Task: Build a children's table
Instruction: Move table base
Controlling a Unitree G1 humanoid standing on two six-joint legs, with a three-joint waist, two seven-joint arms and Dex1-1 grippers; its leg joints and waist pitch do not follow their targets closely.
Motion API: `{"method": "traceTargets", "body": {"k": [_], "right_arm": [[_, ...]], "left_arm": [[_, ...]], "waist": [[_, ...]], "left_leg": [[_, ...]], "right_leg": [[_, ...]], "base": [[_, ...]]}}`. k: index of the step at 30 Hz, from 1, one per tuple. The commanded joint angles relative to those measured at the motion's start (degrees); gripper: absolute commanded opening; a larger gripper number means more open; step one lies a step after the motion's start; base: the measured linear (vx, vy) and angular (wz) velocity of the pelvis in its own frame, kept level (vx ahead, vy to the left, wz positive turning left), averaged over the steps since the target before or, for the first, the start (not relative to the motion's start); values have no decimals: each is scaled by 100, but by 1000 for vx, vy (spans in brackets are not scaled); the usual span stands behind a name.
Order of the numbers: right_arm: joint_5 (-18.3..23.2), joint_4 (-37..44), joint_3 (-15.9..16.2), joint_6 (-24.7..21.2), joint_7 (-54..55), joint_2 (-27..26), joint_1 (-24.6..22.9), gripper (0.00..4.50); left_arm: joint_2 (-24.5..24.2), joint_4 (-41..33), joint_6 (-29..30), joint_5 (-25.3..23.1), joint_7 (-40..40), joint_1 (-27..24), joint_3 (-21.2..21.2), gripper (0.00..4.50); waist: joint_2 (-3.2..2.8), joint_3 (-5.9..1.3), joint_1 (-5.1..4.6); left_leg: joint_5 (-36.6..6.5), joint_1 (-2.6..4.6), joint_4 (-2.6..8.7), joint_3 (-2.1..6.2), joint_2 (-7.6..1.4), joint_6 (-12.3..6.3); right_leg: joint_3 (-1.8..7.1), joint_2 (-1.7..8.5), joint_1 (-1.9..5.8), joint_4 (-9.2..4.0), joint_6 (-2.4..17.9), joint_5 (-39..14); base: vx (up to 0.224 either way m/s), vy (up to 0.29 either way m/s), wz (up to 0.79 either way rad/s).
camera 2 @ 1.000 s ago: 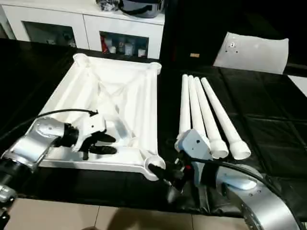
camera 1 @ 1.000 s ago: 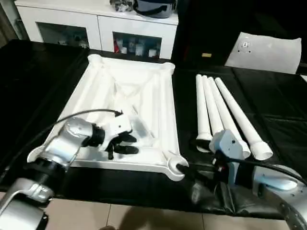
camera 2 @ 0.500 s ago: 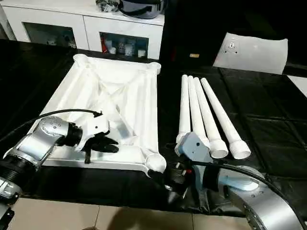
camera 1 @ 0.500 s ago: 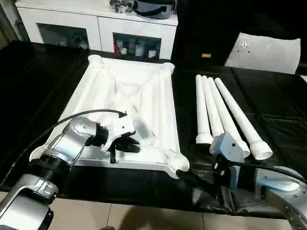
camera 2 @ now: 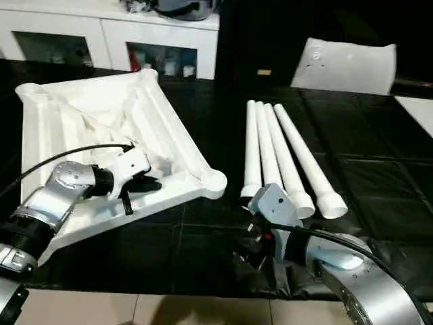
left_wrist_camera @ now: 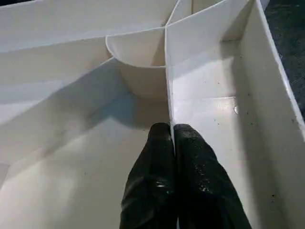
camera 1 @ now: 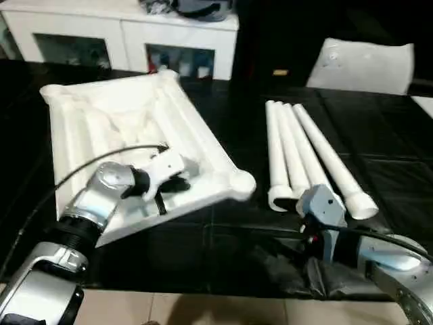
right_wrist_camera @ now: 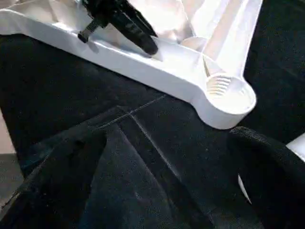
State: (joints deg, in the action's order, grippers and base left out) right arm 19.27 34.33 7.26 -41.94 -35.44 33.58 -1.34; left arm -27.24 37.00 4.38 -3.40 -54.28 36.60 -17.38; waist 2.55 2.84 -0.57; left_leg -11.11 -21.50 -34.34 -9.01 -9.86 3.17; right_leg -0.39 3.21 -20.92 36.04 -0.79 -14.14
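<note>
White plastic rectangular table top (camera 1: 122,135), ribbed underside up, lies skewed on the black work surface (camera 1: 223,237) toward its left edge; all visible corner sockets stand empty. Four long tapered white legs (camera 1: 304,156) lie side by side to its right, none fitted, so assembly looks not yet begun. Left gripper (left_wrist_camera: 172,138): fingers pinched together on a thin rib. Right gripper (right_wrist_camera: 167,157): fingers spread wide, empty, just short of the near corner socket (right_wrist_camera: 228,94).
</note>
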Motion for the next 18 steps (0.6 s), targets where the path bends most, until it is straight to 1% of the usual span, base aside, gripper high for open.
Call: {"method": "traceTargets", "body": {"k": [1,2,3,4,9,11,12,13,14,15,16,17,18], "right_arm": [[-88,-30,-4,61,50,-19,77,450],[-109,-48,2,63,119,-59,111,450],[-109,-48,2,63,119,-59,111,450],[-149,-74,2,58,223,-126,150,450],[-228,-167,-8,31,489,-316,246,450],[-389,-364,-56,108,873,-610,380,450],[-460,-488,-115,160,1098,-809,457,450],[-377,-571,-166,103,1170,-967,526,450],[-339,-612,-178,75,1194,-1041,568,450],[-365,-660,-159,87,1240,-1105,625,450],[-455,-732,-135,140,1368,-1204,700,450],[-495,-762,-126,163,1434,-1248,729,450],[-611,-908,-109,147,1627,-1356,853,450]], "left_arm": [[54,90,-448,118,-73,-54,67,3],[91,11,-512,257,-299,-119,115,3],[91,11,-512,257,-299,-119,115,3],[31,-49,-571,263,-518,-187,62,3],[-160,3,-752,136,-696,-244,-29,3],[-306,151,-973,10,-696,-207,-40,3],[-370,181,-1070,-1,-772,-208,-22,3],[-419,203,-1139,-26,-749,-203,4,3],[-446,205,-1171,-37,-746,-204,24,3],[-470,175,-1200,-31,-767,-216,60,3],[-482,127,-1280,-17,-733,-231,120,3],[-484,111,-1326,-11,-714,-236,149,27],[-517,-17,-1258,84,-797,-284,214,27]], "waist": [[6,-312,51],[3,-311,55],[7,-303,60],[-3,-299,67],[-14,-297,89],[-18,-292,86],[2,-292,62],[2,-295,55],[-5,-294,49],[5,-289,44],[-10,-298,43],[-13,-299,37],[-15,-300,37]], "left_leg": [[-507,84,377,55,-299,-394],[-560,92,382,56,-309,-377],[-580,94,388,56,-313,-366],[-654,105,397,54,-322,-304],[-675,111,407,43,-320,-210],[-767,117,414,39,-314,-141],[-781,105,421,39,-296,-86],[-853,119,422,35,-295,-34],[-863,124,420,37,-301,-25],[-870,116,426,39,-302,-20],[-754,116,424,40,-309,-11],[-719,115,426,36,-303,-13],[-657,118,421,32,-301,-12]], "right_leg": [[205,415,202,-383,1515,510],[206,416,199,-386,1515,435],[208,422,194,-392,1511,370],[207,423,179,-397,1488,224],[215,419,167,-393,1418,131],[214,417,151,-400,1396,3],[214,414,132,-398,1377,-109],[216,411,130,-407,1351,-233],[222,416,131,-404,1350,-237],[222,414,136,-405,1342,-248],[219,411,143,-380,1334,-65],[216,403,142,-374,1335,8],[217,409,140,-362,1353,113]], "base": [[0,0,0],[0,0,0],[0,0,0],[0,0,0],[0,0,0],[0,0,0],[0,0,0],[0,0,0],[0,0,0],[0,0,0],[0,0,0],[0,0,0],[0,0,0]]}}
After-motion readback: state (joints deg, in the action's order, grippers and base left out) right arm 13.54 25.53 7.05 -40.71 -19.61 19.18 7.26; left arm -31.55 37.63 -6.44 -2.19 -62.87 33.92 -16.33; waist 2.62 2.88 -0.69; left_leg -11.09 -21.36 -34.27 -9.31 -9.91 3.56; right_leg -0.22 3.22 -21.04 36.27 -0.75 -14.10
